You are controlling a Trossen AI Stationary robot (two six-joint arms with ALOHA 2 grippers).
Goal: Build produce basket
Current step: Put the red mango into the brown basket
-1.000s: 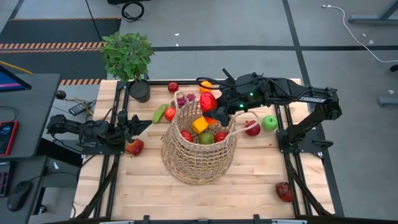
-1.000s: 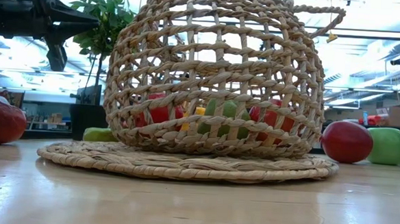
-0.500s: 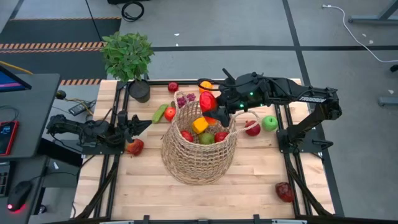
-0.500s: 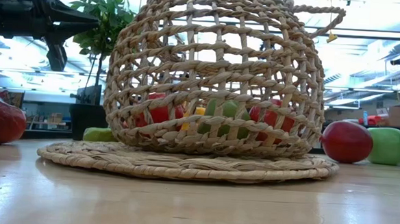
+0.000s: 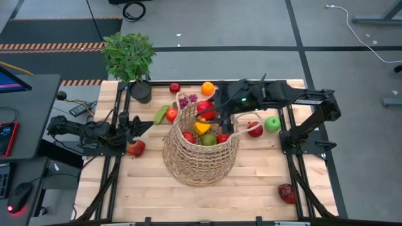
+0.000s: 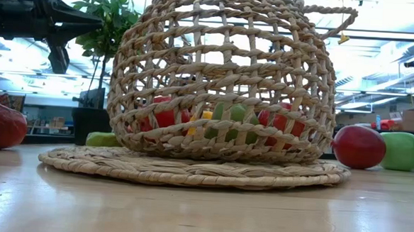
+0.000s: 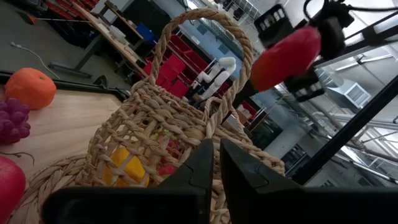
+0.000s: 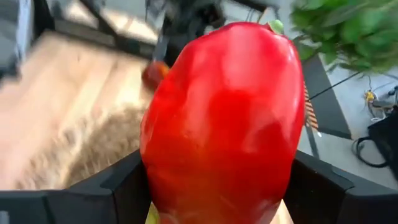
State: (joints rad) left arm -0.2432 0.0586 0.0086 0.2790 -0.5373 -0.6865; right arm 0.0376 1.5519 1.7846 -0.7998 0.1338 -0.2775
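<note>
One red pepper [image 5: 205,108] sits clamped in right claw [image 5: 211,110], above basket [image 5: 201,164].

Right arm: extended from the right side of the table toward the centre, forearm roughly level, wrist raised above table height. Right gripper [image 5: 212,110] is clamped, its fingers [image 8: 124,186] pressed against either side of a held load. Left arm: low at the left side of the table, folded back across its edge, held above the table. Left gripper [image 5: 141,125] points toward the centre, jaws closed together, holding nothing.
</note>
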